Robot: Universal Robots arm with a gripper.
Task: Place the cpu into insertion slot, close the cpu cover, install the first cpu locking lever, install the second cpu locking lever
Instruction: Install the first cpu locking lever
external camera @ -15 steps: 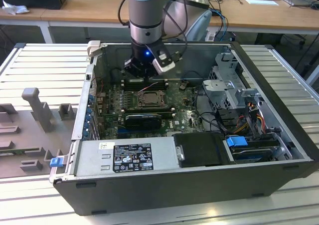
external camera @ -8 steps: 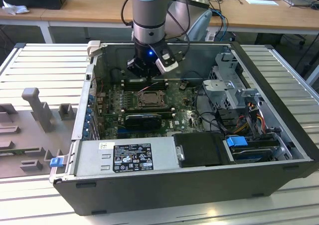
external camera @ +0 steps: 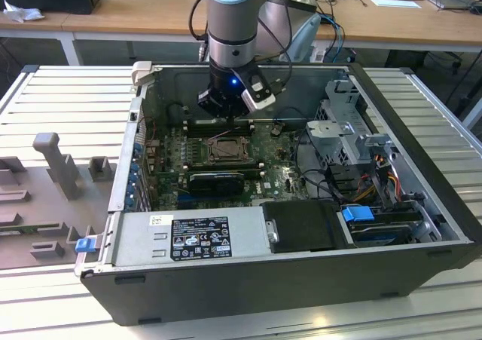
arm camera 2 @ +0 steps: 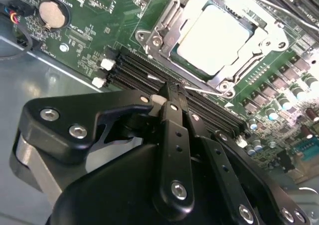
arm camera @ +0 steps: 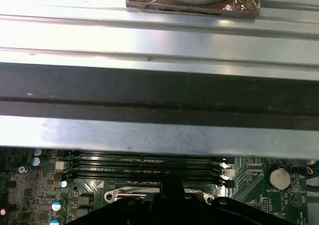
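Cpu (arm camera 2: pixel 212 38) sits in the slot (arm camera 2: pixel 174 60) mid-board, cover (arm camera 2: pixel 271 33) down around it as far as I can see. My gripper (arm camera 2: pixel 172 93) hangs just beside it over the memory slots (arm camera 2: pixel 134 73), fingers pressed together, pinching nothing.

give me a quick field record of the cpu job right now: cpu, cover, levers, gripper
cpu: seated in the insertion slot, pale top showing
cpu cover: lies closed around the chip
locking lever: thin wire rod beside the socket, near the fingertips; whether latched, cannot tell
gripper: fingers together, just above the memory slots beside the socket
case: open, motherboard exposed
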